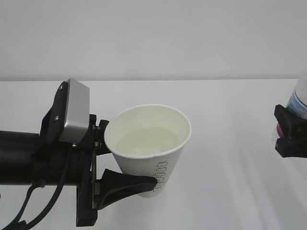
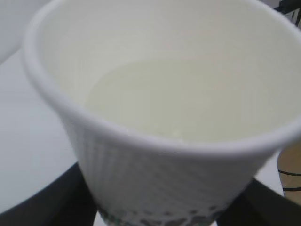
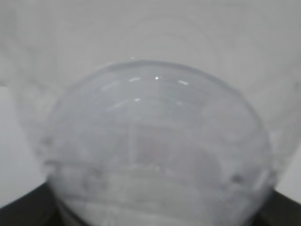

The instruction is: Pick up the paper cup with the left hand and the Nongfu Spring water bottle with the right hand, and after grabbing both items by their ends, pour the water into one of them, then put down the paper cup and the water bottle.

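My left gripper [image 1: 130, 164] is shut on the white paper cup [image 1: 158, 124] and holds it upright above the table. Its black fingers [image 1: 125, 186] clasp the cup's lower wall. Water [image 1: 149, 142] lies still in the cup. In the left wrist view the paper cup [image 2: 164, 183] fills the frame with water [image 2: 188, 99] inside, and dark fingers [image 2: 42, 205] show at both bottom corners. At the far right edge my right gripper [image 1: 290, 133] is shut on the Nongfu Spring water bottle [image 1: 301, 101], mostly cut off. The clear water bottle [image 3: 155, 141] fills the right wrist view.
The white table [image 1: 230, 158] runs between the two grippers and meets a pale wall [image 1: 153, 38] behind. The left arm's black tube and grey box module [image 1: 76, 111] lie along the left side, with cables hanging below.
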Controlling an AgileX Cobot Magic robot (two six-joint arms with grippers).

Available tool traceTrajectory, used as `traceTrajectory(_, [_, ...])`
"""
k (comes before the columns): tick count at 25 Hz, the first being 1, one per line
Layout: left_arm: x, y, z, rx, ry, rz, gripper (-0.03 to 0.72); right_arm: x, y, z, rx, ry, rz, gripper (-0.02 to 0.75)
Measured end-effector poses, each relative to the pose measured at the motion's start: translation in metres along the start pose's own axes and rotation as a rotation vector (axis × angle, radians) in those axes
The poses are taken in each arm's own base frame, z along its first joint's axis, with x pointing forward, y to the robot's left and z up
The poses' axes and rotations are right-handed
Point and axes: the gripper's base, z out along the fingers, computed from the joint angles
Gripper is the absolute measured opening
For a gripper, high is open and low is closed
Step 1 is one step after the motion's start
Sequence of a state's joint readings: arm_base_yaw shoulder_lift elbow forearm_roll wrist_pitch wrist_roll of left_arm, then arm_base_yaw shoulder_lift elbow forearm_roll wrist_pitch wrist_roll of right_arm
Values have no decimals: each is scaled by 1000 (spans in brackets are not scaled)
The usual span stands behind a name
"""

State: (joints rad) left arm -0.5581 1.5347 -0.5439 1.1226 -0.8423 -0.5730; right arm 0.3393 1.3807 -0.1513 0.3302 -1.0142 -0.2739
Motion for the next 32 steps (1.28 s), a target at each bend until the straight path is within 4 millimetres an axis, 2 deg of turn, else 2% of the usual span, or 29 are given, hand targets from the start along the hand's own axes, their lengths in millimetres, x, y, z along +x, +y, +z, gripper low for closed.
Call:
traceTrajectory(12, [0, 0, 0, 0, 0, 0, 490, 2, -26, 3, 90, -5, 30, 491])
traceTrajectory(17, [0, 0, 0, 0, 0, 0, 490, -6, -36, 13, 101, -15, 10, 452])
traceTrajectory(23, [0, 0, 0, 0, 0, 0, 490, -11, -55, 19, 136, -29, 36, 447])
traceTrajectory(27, [0, 0, 0, 0, 0, 0, 490, -13, -58, 31, 62, -29, 36, 444])
traceTrajectory(32, [0, 0, 0, -1, 1, 0, 490, -4, -53, 48, -40, 18, 16, 443])
